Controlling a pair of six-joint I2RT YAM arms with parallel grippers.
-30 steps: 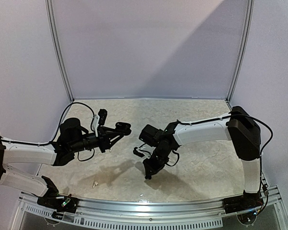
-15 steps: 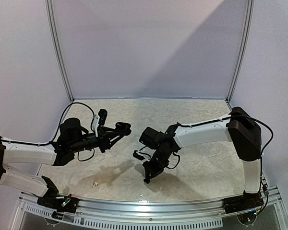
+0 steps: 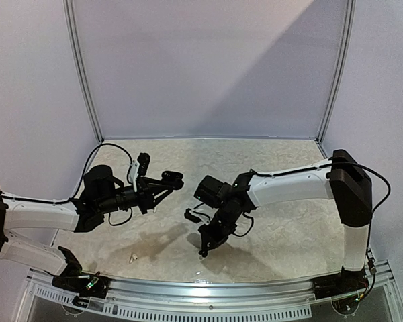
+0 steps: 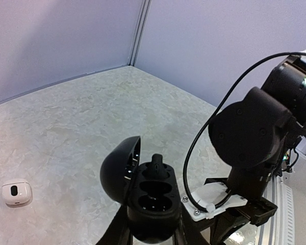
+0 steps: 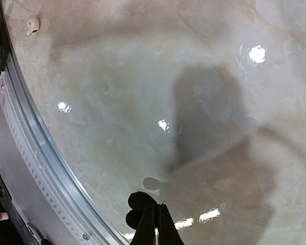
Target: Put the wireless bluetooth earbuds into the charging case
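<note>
My left gripper (image 4: 154, 232) is shut on a black charging case (image 4: 158, 204), held up with its lid (image 4: 120, 166) swung open. One black earbud (image 4: 156, 166) sits in the far slot and the near slots show dark hollows. In the top view that case (image 3: 169, 179) hangs left of centre. My right gripper (image 5: 156, 206) points down near the table's front edge, its jaws pressed together. A second black earbud (image 5: 139, 205) rests against the left side of its fingertips; I cannot tell whether it is pinched. A white earbud (image 5: 32, 25) lies further left (image 3: 131, 257).
A white pill-shaped case (image 4: 16, 192) lies on the marble table to the left of the held case. The metal rail (image 5: 30, 148) of the table's front edge runs just beside my right gripper (image 3: 203, 252). Grey walls close off the back and sides.
My right gripper has risen a little toward the front edge and closed its jaws. The left arm and its case have not moved.
</note>
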